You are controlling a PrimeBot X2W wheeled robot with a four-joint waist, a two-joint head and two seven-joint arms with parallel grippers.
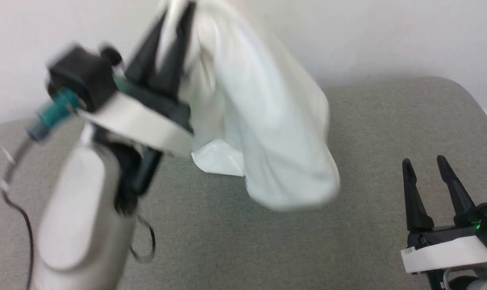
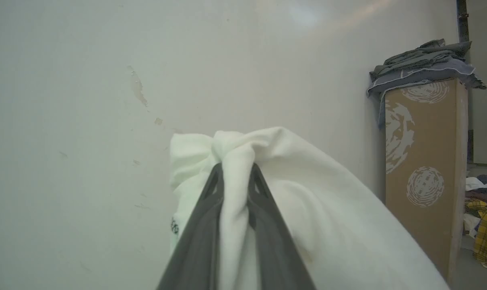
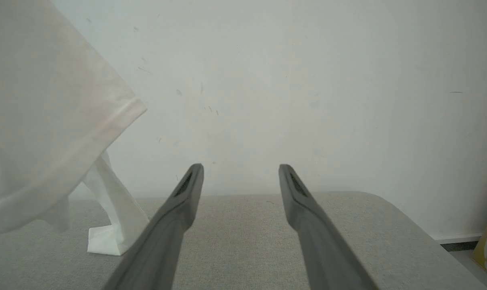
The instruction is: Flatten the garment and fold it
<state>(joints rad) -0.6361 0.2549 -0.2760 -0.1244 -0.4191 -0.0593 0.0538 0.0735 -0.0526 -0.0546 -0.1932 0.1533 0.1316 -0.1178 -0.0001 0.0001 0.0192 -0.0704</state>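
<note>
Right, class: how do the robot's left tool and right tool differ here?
The left tool is shut on the garment; the right tool is open and empty. The left tool is raised high; the right tool is held lower, but well above the table. Both have two long dark fingers.
</note>
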